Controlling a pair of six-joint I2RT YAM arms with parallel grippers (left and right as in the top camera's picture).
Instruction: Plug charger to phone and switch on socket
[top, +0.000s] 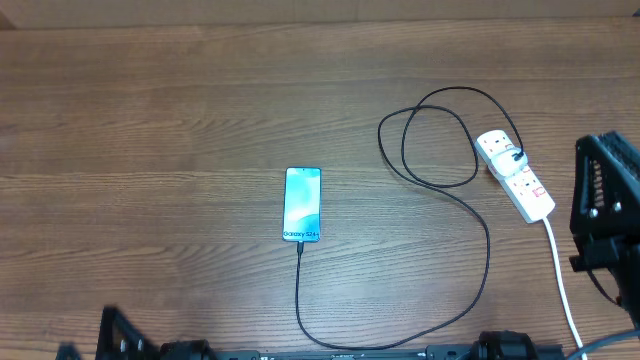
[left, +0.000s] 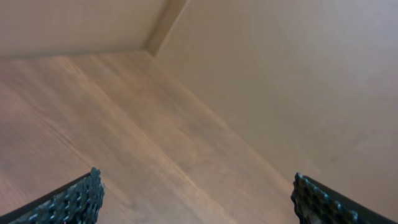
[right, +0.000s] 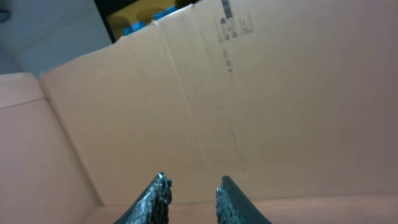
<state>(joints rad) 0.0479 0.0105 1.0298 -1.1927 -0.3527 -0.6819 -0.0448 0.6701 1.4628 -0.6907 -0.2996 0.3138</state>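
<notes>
A brown wood-grain surface (top: 150, 120) carries everything, and cardboard walls fill both wrist views. The phone (top: 302, 205) lies mid-surface, screen up. The charger (top: 488, 248) tip meets its near end and looks seated, though it is too small to be sure. So the step in hand is probably the switch. The socket (top: 515, 176) lies at the right, near the right arm (top: 605, 200). Press straight down on the red-marked rocker, steadily, so the strip does not skid. The right pincer (right: 191, 193) is almost closed on nothing, which suits pressing; the left pincer (left: 196, 193) gapes wide, empty. Count: one phone, one charger, one socket, one white plug (top: 512, 155), one white cord (top: 562, 280), two pincers.
</notes>
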